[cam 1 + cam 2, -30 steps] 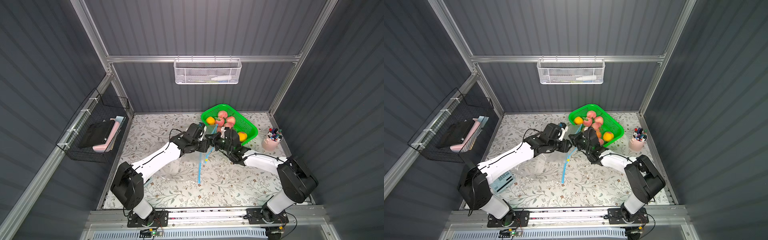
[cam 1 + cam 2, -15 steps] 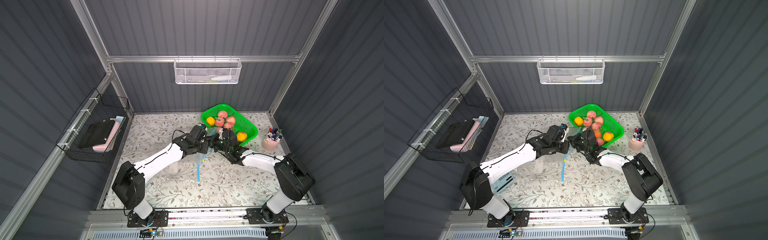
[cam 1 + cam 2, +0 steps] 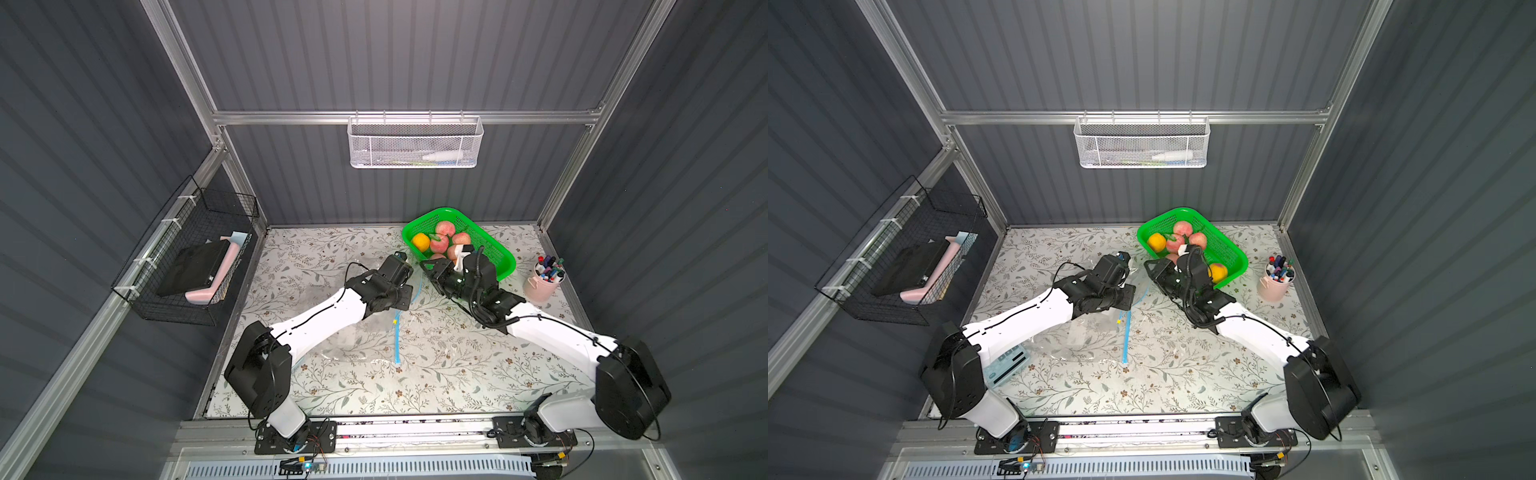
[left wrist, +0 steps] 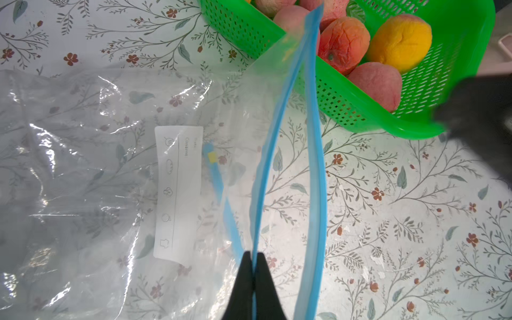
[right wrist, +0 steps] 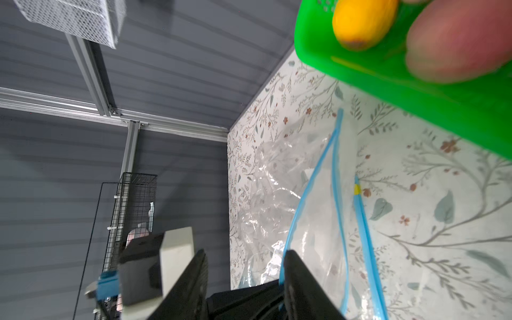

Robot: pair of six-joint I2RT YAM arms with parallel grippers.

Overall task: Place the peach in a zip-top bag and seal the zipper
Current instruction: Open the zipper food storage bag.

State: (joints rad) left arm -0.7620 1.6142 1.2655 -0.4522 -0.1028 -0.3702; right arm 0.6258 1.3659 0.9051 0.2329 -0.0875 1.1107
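Several pink peaches [image 3: 444, 228] lie in the green basket [image 3: 496, 253] at the back right, with orange-yellow fruit among them. The clear zip-top bag [image 4: 110, 166] lies crumpled on the floral table, its blue zipper mouth [image 4: 277, 124] lifted and gaping. My left gripper [image 4: 252, 253] is shut on one lip of that mouth, seen in a top view at the left gripper [image 3: 407, 291]. My right gripper [image 5: 246, 252] stands open just beside it, the blue rim [image 5: 293, 221] running past one finger, nothing clamped. In a top view the right gripper [image 3: 430, 272] sits at the basket's near corner.
A second blue zipper strip with a yellow slider [image 4: 212, 158] lies flat on the table under the bag. A pink cup of pens [image 3: 544, 278] stands at the right. A black wire basket [image 3: 195, 257] hangs on the left wall, a white mesh one [image 3: 415, 141] on the back wall.
My left gripper has closed on the bag's zipper lip. My right gripper, shut a second ago, has opened and let go of the bag.
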